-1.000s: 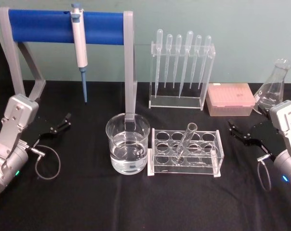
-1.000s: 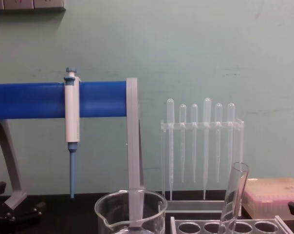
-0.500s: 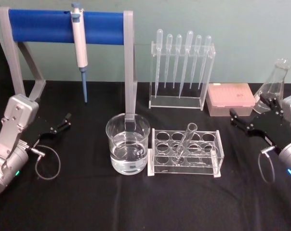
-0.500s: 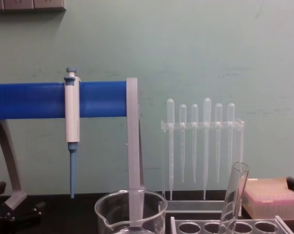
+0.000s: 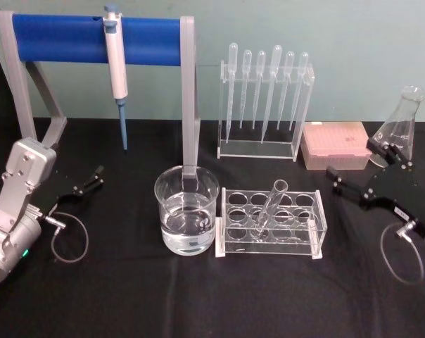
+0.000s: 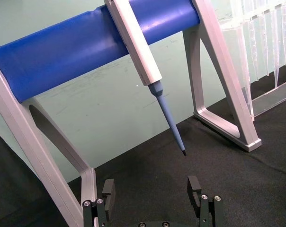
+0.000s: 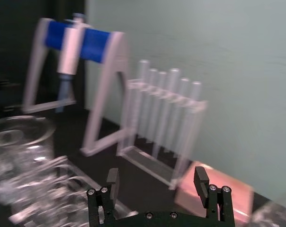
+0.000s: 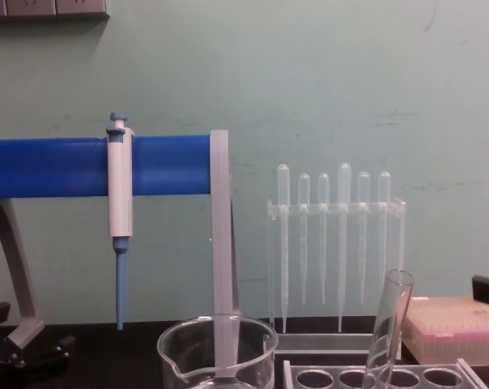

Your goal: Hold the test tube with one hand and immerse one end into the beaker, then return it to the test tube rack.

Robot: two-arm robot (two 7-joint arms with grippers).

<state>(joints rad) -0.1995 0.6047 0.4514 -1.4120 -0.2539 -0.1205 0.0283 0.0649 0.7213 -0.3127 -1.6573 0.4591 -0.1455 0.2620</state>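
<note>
The test tube (image 5: 271,205) leans in the clear rack (image 5: 312,238) at the table's middle; its open rim also rises in the chest view (image 8: 392,321). The beaker (image 5: 186,210), partly filled with clear liquid, stands just left of the rack (image 8: 216,350). My right gripper (image 5: 352,160) hovers open and empty to the right of the rack, pointing toward it, its fingers (image 7: 112,180) spread apart. My left gripper (image 5: 86,183) rests open at the table's left, near the blue stand's foot, its fingers (image 6: 108,189) holding nothing.
A blue-barred stand (image 5: 93,39) carries a blue-tipped white pipette (image 5: 116,70) at the back left. Behind the rack are a clear holder with several plastic pipettes (image 5: 265,98), a pink tip box (image 5: 335,144), and a glass flask (image 5: 399,123) at the far right.
My right gripper has lifted higher above the table and swung up and back, its fingers now pointing toward the rack. The left arm, tube and beaker have not moved.
</note>
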